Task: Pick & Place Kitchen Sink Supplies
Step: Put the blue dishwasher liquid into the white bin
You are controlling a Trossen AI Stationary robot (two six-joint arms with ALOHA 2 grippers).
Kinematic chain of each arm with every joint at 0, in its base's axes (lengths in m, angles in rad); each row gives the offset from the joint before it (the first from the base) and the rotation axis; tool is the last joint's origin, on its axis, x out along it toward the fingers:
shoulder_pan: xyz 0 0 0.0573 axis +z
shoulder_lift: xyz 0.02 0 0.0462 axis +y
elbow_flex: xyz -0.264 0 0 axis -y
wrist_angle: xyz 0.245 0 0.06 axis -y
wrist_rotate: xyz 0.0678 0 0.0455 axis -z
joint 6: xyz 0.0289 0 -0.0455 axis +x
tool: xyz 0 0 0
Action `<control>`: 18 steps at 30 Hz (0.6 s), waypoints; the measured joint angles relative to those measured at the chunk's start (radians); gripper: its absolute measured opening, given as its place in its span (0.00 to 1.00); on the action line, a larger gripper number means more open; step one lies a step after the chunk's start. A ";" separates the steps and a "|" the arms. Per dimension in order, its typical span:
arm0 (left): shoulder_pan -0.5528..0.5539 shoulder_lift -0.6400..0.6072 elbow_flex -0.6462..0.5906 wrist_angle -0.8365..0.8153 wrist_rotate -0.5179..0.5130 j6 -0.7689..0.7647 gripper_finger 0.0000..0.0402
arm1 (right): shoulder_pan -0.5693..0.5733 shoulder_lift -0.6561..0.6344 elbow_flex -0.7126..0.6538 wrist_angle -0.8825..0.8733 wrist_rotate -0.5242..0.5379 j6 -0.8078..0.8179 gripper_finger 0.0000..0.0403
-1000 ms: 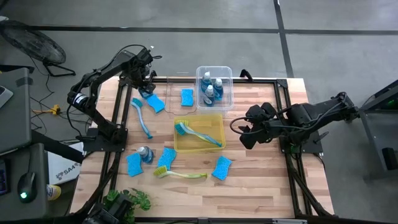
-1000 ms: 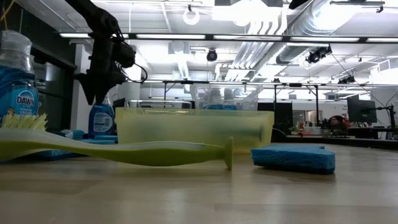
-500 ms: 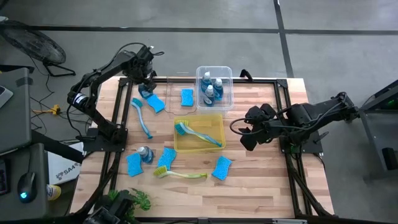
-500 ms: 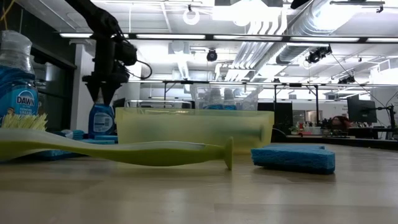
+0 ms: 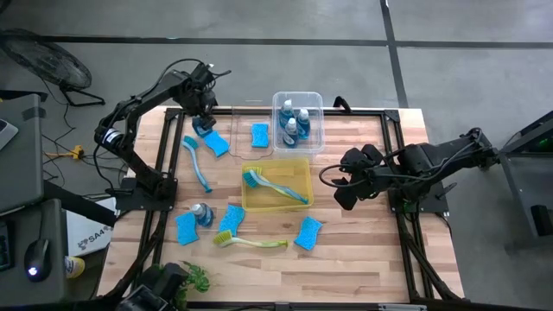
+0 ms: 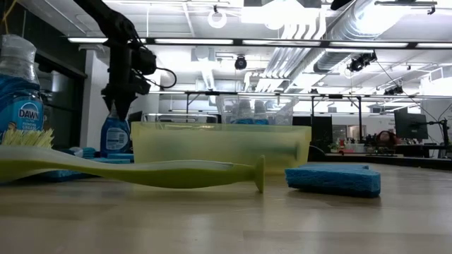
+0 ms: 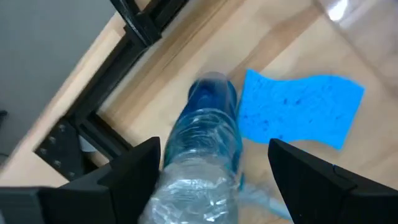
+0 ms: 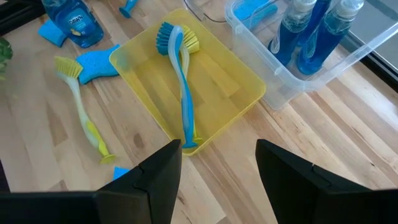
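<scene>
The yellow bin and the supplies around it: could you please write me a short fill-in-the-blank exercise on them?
1. The yellow bin holds one dish ____.
2. The clear bin holding bottles stands beside a blue ____.
3. The left gripper has its fingers open around a ____.
4. The right gripper, open, hangs to the right of the ____ bin.

Missing words: brush; sponge; bottle; yellow

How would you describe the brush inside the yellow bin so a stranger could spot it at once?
Start at the yellow bin in the middle of the wooden table. The blue brush lies slantwise inside it, bristles toward the bin's left end. The blue brush near the left gripper and the yellow-green brush both lie on bare wood.
</scene>
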 joint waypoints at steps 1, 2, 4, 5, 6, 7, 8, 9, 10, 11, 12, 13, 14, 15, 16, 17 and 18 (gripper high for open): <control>0.000 0.001 0.000 -0.007 -0.004 0.025 0.73 | 0.000 0.000 0.000 0.000 0.000 0.000 0.50; 0.000 0.001 0.000 -0.014 -0.003 0.045 0.73 | 0.000 0.000 0.000 0.000 0.000 0.001 0.50; 0.000 0.001 0.000 0.000 0.000 0.065 0.73 | 0.000 0.000 0.000 0.000 0.001 0.002 0.50; 0.000 0.001 0.000 0.010 0.004 0.070 0.73 | 0.000 0.000 0.000 0.000 0.002 0.002 0.50; 0.000 0.001 0.000 0.007 0.005 0.071 0.73 | 0.000 0.000 0.000 0.000 0.002 0.002 0.50; 0.000 0.001 0.000 0.000 0.005 0.072 0.72 | 0.000 0.000 0.000 0.001 0.002 0.002 0.50; 0.000 0.002 0.000 -0.007 0.003 0.080 0.71 | 0.000 0.000 0.000 0.001 0.003 0.002 0.50; 0.000 0.002 0.000 -0.014 -0.001 0.090 0.70 | 0.000 0.000 0.000 0.001 0.003 0.002 0.50; 0.000 0.002 0.000 -0.021 -0.002 0.100 0.68 | 0.000 0.000 0.000 0.001 0.003 0.002 0.50; 0.000 0.002 0.000 -0.024 -0.002 0.105 0.66 | 0.000 0.000 0.000 0.003 0.003 0.002 0.50; 0.000 0.002 0.000 -0.027 -0.003 0.108 0.64 | 0.000 0.000 0.000 0.006 0.003 0.002 0.50; 0.000 0.002 0.000 -0.029 -0.006 0.108 0.62 | 0.000 0.000 0.000 0.009 0.003 0.002 0.50; 0.000 0.002 0.000 -0.031 -0.006 0.108 0.60 | 0.000 0.000 0.000 0.012 0.003 0.002 0.50; 0.000 0.002 0.000 -0.031 -0.005 0.108 0.58 | 0.000 0.000 0.000 0.014 0.003 0.002 0.50; 0.000 0.002 0.000 -0.030 -0.001 0.108 0.56 | 0.000 0.000 0.000 0.018 0.003 0.002 0.50; 0.000 0.002 0.000 -0.029 0.002 0.108 0.54 | 0.000 0.000 0.000 0.022 0.003 0.002 0.50; 0.000 0.002 0.000 -0.029 0.006 0.108 0.52 | 0.000 0.000 0.000 0.024 0.003 0.002 0.50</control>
